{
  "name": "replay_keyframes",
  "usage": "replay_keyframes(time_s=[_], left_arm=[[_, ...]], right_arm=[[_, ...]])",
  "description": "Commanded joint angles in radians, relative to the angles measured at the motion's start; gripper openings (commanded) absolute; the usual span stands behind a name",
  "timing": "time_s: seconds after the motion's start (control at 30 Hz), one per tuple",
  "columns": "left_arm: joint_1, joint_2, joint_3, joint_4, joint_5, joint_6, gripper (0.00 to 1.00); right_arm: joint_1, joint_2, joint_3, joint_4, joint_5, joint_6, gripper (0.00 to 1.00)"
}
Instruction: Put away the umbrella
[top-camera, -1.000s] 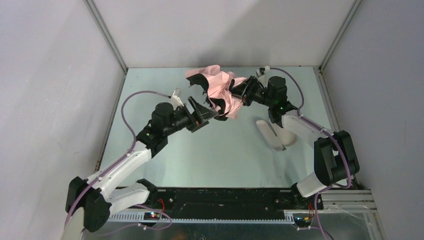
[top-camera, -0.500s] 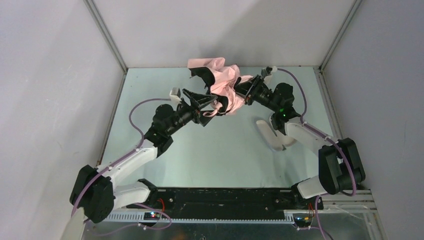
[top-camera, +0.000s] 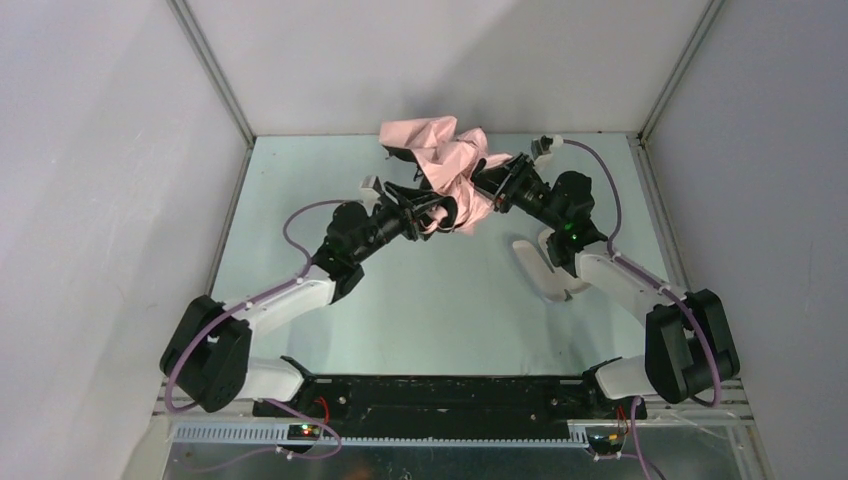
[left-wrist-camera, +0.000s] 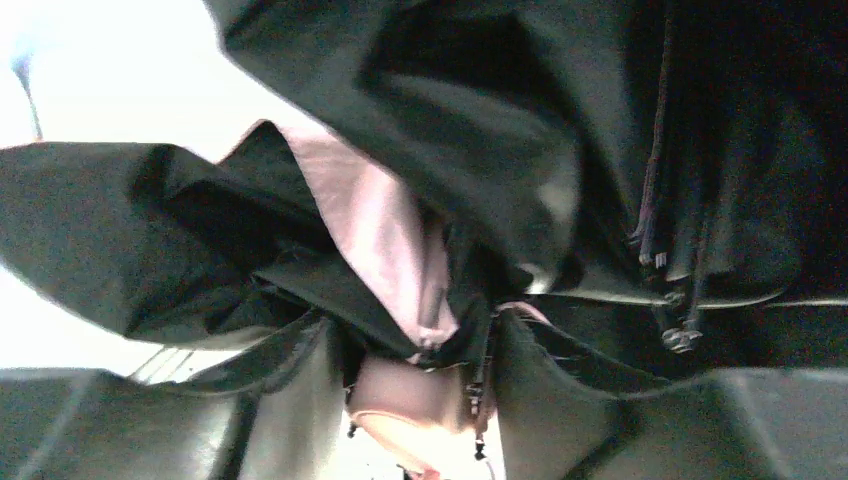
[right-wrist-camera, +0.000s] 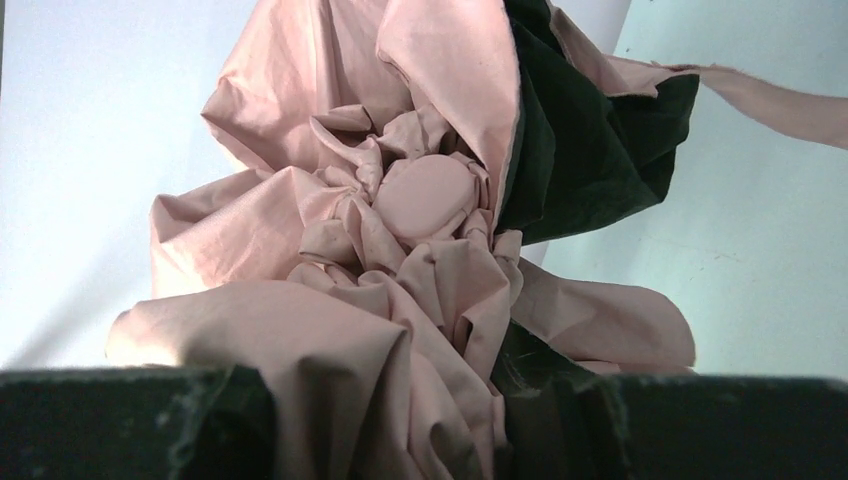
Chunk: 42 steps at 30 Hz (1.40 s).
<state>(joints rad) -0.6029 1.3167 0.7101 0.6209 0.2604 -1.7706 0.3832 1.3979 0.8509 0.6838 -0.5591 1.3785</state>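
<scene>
The umbrella (top-camera: 445, 160) is a crumpled pale pink canopy with a black underside, held above the back middle of the table between both arms. My right gripper (top-camera: 487, 185) is shut on bunched pink fabric; in the right wrist view the folds (right-wrist-camera: 330, 300) fill the gap of that gripper (right-wrist-camera: 420, 410), below the round pink cap (right-wrist-camera: 425, 195). My left gripper (top-camera: 425, 212) comes in from the left. In the left wrist view this gripper (left-wrist-camera: 420, 400) has the rounded pink handle end (left-wrist-camera: 410, 405) and black fabric (left-wrist-camera: 480, 120) filling the gap between its two fingers.
A whitish object with two long rounded lobes lies on the green table (top-camera: 420, 310) under the right forearm. Grey walls close the back and sides. The black base rail (top-camera: 440, 395) runs along the near edge.
My left arm has reached forward and right into the umbrella, and its jaws have narrowed around the handle end. The right gripper has shifted slightly back and right with the canopy.
</scene>
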Motion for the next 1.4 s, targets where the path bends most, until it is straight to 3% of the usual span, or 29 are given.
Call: replay_keyframes(time_s=[0.0,0.03,0.07,0.13,0.17,0.2,0.23,0.3,0.53,0.6,0.7,0.8,0.9,1.0,1.2,1.37], left_arm=[[-0.004,0.041,0.063,0.070,0.040,-0.028,0.34],[0.001,0.050,0.065,0.080,0.048,-0.031,0.26],[0.004,0.055,0.071,0.098,0.055,-0.031,0.09],[0.013,0.069,0.076,0.110,0.075,-0.033,0.01],[0.019,0.075,0.077,0.110,0.084,-0.035,0.01],[0.019,0.081,0.071,0.115,0.087,-0.038,0.00],[0.022,0.081,0.067,0.128,0.088,-0.049,0.00],[0.023,0.089,0.063,0.140,0.095,-0.058,0.00],[0.023,0.089,0.071,0.115,0.114,-0.062,0.00],[0.023,0.091,0.075,0.122,0.124,-0.062,0.00],[0.024,0.098,0.128,0.067,0.160,-0.014,0.00],[0.023,0.097,0.232,-0.191,0.251,0.186,0.00],[0.022,0.085,0.329,-0.324,0.285,0.370,0.00],[0.016,0.080,0.381,-0.490,0.287,0.503,0.00],[-0.012,0.056,0.404,-0.600,0.239,0.711,0.00],[-0.110,0.078,0.489,-0.794,0.175,0.962,0.00]], right_arm=[[0.055,-0.077,0.020,0.017,-0.027,-0.073,0.00],[0.058,-0.078,0.020,0.011,-0.027,-0.077,0.01],[0.061,-0.078,0.020,0.003,-0.027,-0.081,0.04],[0.059,-0.077,0.020,0.006,-0.026,-0.076,0.21],[0.054,-0.075,0.020,0.010,-0.025,-0.072,0.40],[0.050,-0.075,0.020,0.022,-0.020,-0.057,0.49],[0.042,-0.077,0.020,0.025,-0.017,-0.042,0.74],[0.033,-0.083,0.020,0.030,-0.010,-0.033,0.96],[0.027,-0.083,0.027,0.038,0.024,-0.039,0.99],[0.025,-0.092,0.048,-0.013,0.042,-0.053,0.99],[0.026,-0.099,0.122,-0.230,0.091,-0.092,0.99],[0.023,-0.089,0.190,-0.393,0.113,-0.156,1.00],[0.015,-0.087,0.226,-0.527,0.144,-0.164,1.00],[-0.016,-0.069,0.229,-0.530,0.100,-0.073,0.99],[-0.058,-0.023,0.263,-0.633,0.040,0.013,1.00],[-0.060,-0.016,0.267,-0.627,0.037,0.073,0.99]])
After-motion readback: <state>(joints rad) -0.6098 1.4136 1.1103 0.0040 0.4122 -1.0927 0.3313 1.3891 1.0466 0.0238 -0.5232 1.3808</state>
